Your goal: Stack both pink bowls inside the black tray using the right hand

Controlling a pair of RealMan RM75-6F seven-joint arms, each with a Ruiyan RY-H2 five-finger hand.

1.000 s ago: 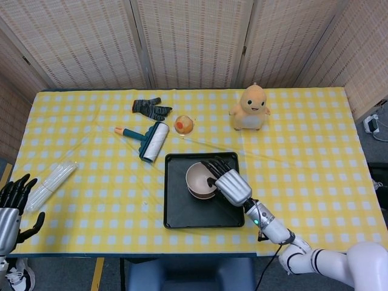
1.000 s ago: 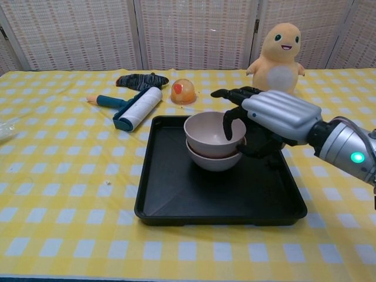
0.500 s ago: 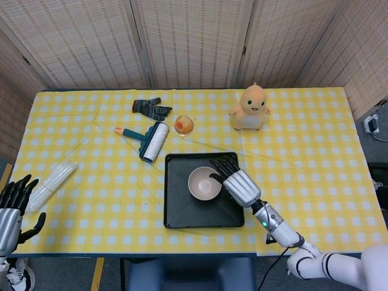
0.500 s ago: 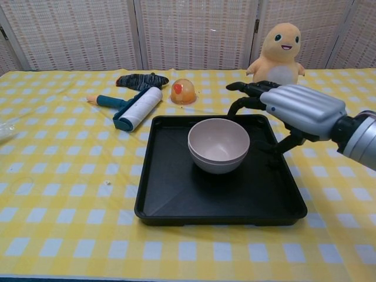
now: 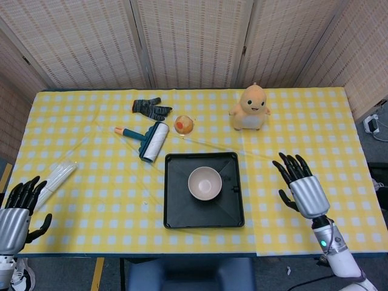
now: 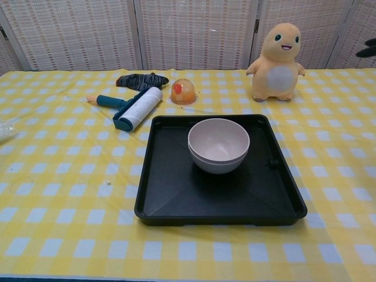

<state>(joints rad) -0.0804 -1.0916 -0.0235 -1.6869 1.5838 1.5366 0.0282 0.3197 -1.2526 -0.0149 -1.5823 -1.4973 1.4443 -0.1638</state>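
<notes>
Head view: right hand [image 5: 301,189] pulled back from black tray [image 5: 176,218], now well right of it, fingers spread, empty. Pink bowls [image 5: 204,183] nested at tray centre (stack looks done). Left hand [image 5: 18,209] far left, empty, fingers apart.

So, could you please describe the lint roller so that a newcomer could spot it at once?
Start at the black tray in the middle of the yellow checked table. Just beyond its far left corner lies the lint roller. Unlike the striped glove and orange dome nearby, it has a white cylinder on a teal handle.
</notes>
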